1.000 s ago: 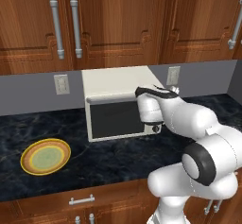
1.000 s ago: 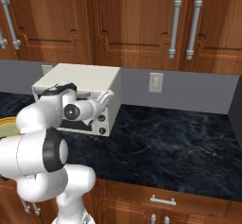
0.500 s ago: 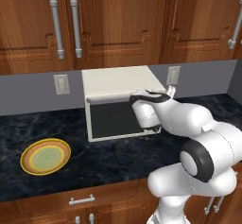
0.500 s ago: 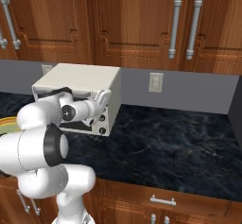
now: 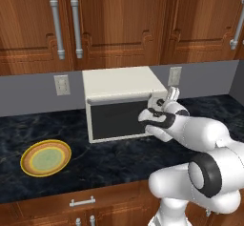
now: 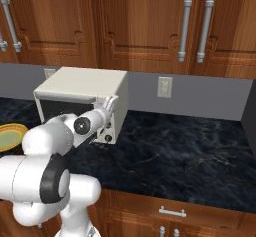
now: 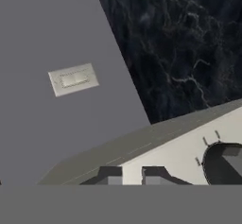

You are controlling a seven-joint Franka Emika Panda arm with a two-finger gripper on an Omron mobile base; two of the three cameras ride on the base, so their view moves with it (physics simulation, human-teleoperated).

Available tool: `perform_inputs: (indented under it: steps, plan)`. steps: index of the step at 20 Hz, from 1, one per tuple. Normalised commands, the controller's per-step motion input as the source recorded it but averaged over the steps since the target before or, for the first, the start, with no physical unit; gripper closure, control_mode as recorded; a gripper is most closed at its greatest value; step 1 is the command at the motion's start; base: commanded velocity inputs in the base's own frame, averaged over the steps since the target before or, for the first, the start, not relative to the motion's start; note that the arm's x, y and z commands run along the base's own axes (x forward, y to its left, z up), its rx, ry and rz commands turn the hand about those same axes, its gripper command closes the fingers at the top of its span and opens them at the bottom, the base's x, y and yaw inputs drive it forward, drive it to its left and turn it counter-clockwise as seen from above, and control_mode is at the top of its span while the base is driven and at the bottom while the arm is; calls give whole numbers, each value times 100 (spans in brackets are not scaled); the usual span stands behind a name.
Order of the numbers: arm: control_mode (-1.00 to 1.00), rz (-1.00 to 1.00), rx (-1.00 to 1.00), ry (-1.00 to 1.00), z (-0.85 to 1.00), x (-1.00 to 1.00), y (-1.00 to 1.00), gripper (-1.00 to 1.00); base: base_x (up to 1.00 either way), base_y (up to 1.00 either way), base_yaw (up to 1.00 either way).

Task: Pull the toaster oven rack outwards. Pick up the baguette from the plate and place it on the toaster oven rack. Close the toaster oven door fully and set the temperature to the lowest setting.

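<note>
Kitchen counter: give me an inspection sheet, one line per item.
Surface: dark marbled counter, bare on the oven's right.
Job's things: oven against the wall, door shut; plate at the counter's left, nothing on it; baguette and rack: nothing seen.
Clutter: nothing seen.
Grippers: gripper at the oven's knob side, fingers close together with nothing visible between them; a dark knob lies just beside them in the hand view.
Cables: nothing seen.
Surroundings: grey backsplash with outlets; wooden cabinets above with bar handles; drawers below.
</note>
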Motion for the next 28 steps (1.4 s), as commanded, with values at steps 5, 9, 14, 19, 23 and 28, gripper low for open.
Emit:
perform_inputs:
  steps: [5,9,14,19,23,28]
  plan:
    - [-100,58,-43,0,49,40,0,100,0,0,0]
    - [-100,56,-47,2,49,38,3,100,0,0,0]
    - [-100,55,-47,1,58,39,8,100,0,0,0]
    - [-100,55,-47,0,67,38,5,100,0,0,0]
    - [-100,54,-46,0,62,46,5,100,0,0,0]
    - [-100,51,-48,0,56,54,4,100,0,0,0]
